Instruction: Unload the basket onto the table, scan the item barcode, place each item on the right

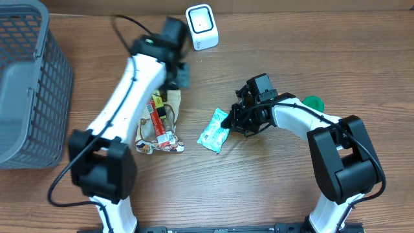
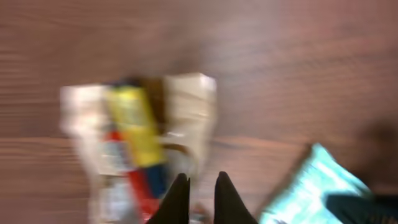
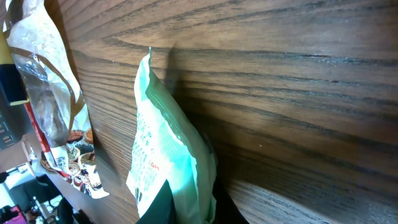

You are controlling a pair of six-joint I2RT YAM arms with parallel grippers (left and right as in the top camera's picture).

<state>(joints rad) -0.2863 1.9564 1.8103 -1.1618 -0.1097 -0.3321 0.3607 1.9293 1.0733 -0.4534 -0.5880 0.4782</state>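
Observation:
A mint-green packet (image 1: 212, 131) lies at the table's middle, and my right gripper (image 1: 228, 120) is shut on its right end. In the right wrist view the packet (image 3: 158, 143) stands on edge between my dark fingers (image 3: 163, 205), close over the wood. The white scanner (image 1: 201, 26) stands at the back centre. My left gripper (image 1: 180, 76) hovers over the top end of a clear snack bag (image 1: 160, 123) with yellow and red things on it. The left wrist view is motion-blurred: the fingers (image 2: 177, 199) stand nearly together above the bag (image 2: 134, 130), with nothing visible between them.
A grey mesh basket (image 1: 26, 97) takes up the left edge. A green round object (image 1: 314, 102) sits beside the right arm. The snack bag (image 3: 46, 93) lies just left of the packet, with bare wood between them.

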